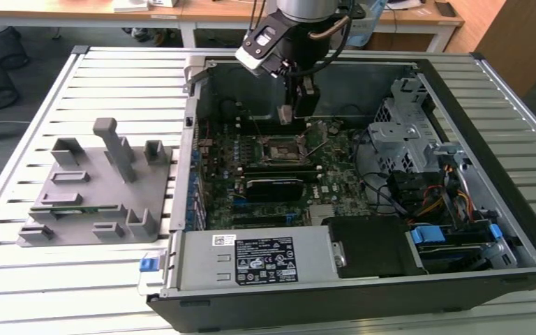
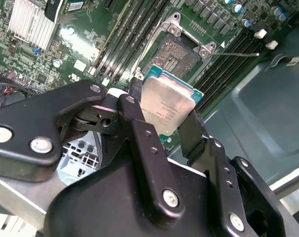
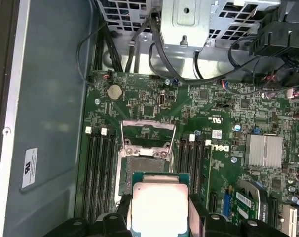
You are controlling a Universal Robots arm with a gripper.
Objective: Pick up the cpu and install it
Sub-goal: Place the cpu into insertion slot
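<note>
Above motherboard socket [image 3: 145, 159], cpu [image 3: 159, 212] in gripper [image 3: 160, 200].

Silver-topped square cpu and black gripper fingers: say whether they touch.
Touching: second wrist view shows the black fingers pressing opposite edges of the silver-topped cpu.

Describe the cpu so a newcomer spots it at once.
Inside the open computer case, over the green motherboard, the gripper grips the cpu near the open socket. It is the one flat square with a smooth silver top and thin green rim.
</note>
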